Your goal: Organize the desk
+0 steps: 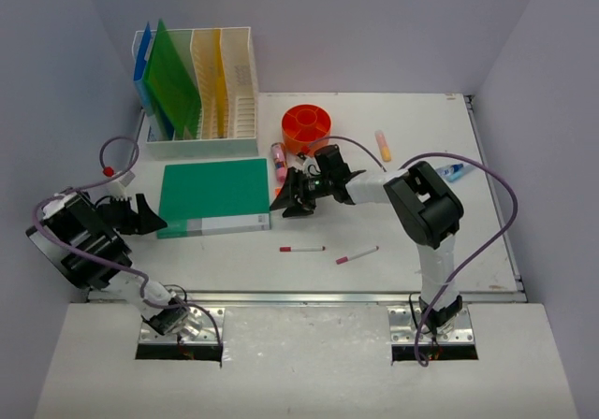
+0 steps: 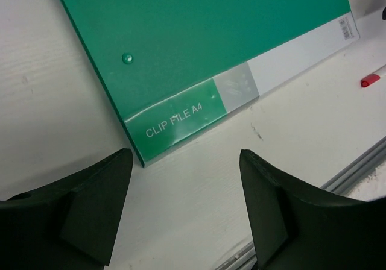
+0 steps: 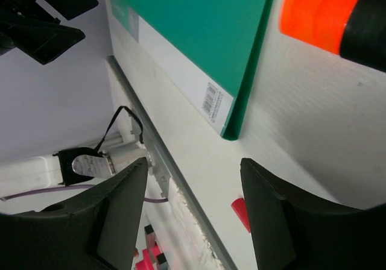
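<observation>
White bench (image 1: 421,241), metal rail (image 1: 309,297) on its near edge, pale lavender walls (image 1: 328,26) around. Left gripper (image 1: 152,215) and right gripper (image 1: 288,204) spread wide, empty, flanking the green clip file (image 1: 213,195).

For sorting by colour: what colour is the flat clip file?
Green; the clip file shows best in the left wrist view.

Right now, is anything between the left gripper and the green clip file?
Nothing visible. The left gripper is open and faces the clip file at its labelled corner, with only bare desk between them. The nearest pen lies off to the right, out of that path.
</observation>
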`<state>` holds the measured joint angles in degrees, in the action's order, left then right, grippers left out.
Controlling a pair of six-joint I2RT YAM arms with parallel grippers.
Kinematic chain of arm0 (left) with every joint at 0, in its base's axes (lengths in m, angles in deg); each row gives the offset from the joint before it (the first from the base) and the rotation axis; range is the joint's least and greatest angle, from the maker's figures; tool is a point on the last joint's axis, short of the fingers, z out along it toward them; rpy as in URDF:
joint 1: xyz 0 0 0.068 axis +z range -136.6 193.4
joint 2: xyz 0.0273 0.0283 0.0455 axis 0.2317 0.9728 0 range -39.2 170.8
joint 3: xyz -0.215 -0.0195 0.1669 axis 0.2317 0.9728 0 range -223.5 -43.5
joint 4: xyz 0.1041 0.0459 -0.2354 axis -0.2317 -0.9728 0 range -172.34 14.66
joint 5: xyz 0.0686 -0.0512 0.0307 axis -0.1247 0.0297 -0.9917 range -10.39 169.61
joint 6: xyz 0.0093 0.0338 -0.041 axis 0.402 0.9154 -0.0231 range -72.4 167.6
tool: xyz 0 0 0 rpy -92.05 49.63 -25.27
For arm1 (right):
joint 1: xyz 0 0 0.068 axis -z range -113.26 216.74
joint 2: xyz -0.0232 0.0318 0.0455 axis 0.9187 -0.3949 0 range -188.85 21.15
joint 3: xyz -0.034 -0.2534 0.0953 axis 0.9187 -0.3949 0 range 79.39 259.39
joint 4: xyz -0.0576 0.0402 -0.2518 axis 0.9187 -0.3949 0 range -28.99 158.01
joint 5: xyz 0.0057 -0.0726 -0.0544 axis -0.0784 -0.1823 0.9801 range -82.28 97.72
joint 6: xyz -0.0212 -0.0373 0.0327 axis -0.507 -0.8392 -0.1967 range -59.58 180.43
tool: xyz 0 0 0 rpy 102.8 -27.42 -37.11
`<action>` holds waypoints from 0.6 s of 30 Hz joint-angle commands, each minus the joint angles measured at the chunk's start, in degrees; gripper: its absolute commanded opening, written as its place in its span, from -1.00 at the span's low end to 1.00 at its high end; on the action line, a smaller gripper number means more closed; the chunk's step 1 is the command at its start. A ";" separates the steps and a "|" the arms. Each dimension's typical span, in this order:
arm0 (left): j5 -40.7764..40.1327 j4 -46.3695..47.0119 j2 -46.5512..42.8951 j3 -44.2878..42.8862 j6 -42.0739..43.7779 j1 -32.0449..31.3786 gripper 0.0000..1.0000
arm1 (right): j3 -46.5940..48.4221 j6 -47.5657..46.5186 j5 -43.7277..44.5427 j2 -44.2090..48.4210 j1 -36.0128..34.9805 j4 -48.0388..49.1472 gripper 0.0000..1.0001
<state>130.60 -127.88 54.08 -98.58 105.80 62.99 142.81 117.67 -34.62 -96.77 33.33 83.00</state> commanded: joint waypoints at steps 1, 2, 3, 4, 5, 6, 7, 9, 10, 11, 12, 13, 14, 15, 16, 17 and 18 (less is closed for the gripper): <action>-0.37 -2.47 6.98 -3.26 0.59 2.35 0.37 | 3.41 -3.90 1.30 -2.68 0.10 -1.89 0.28; -0.45 -2.36 8.52 -4.45 0.41 2.44 0.36 | 4.00 -3.98 1.30 -3.13 0.10 -1.71 0.28; -0.45 -1.76 10.92 -5.05 -0.03 2.55 0.35 | 4.28 -3.93 1.35 -3.74 0.10 -1.38 0.28; -0.45 -1.16 12.66 -5.54 -0.53 2.65 0.34 | 4.51 -3.82 1.31 -4.33 0.10 -1.12 0.27; -0.33 -0.50 13.98 -6.02 -1.10 2.70 0.34 | 4.86 -3.50 0.96 -5.09 0.10 -0.84 0.26; 0.05 0.02 15.74 -6.70 -1.51 2.69 0.34 | 5.43 -2.99 0.46 -6.05 0.10 -0.46 0.24; 0.64 -0.13 17.27 -7.32 -1.55 2.65 0.33 | 5.90 -2.56 0.26 -6.91 0.10 -0.30 0.22; 1.96 -1.03 20.51 -8.69 -1.30 2.66 0.32 | 6.95 -1.39 -0.10 -8.80 0.06 0.44 0.16; 2.70 -1.76 22.23 -9.42 -1.02 2.70 0.32 | 7.52 -0.66 -0.26 -9.82 0.02 1.01 0.12; 2.91 -2.91 23.44 -10.39 -0.45 2.51 0.30 | 8.39 -0.11 -0.63 -10.63 -0.10 1.31 0.04; 3.04 -4.13 24.57 -11.39 0.16 2.30 0.28 | 9.30 0.42 -1.02 -11.42 -0.23 1.57 -0.05; 3.59 -4.32 25.65 -11.54 0.25 2.26 0.27 | 9.44 0.87 -1.08 -12.29 -0.25 1.77 -0.06; 3.98 -5.90 26.41 -12.45 1.53 2.26 0.25 | 10.57 1.54 -1.23 -13.03 -0.63 2.02 -0.18; 3.92 -6.44 27.30 -12.88 1.91 1.98 0.25 | 11.54 2.09 -1.42 -14.58 -1.14 2.78 -0.30; 3.77 -6.82 27.74 -13.08 2.14 1.83 0.25 | 12.29 2.56 -1.65 -15.40 -1.57 3.19 -0.39; 3.64 -7.80 28.08 -13.17 3.10 1.37 0.23 | 13.29 2.97 -2.16 -16.09 -2.12 3.42 -0.47; 3.52 -8.79 28.63 -13.22 4.20 0.54 0.21 | 14.18 3.39 -2.65 -17.36 -2.62 3.76 -0.53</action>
<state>136.66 -138.04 78.75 -110.55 104.84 64.64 153.34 119.30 -36.80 -110.89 32.86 84.06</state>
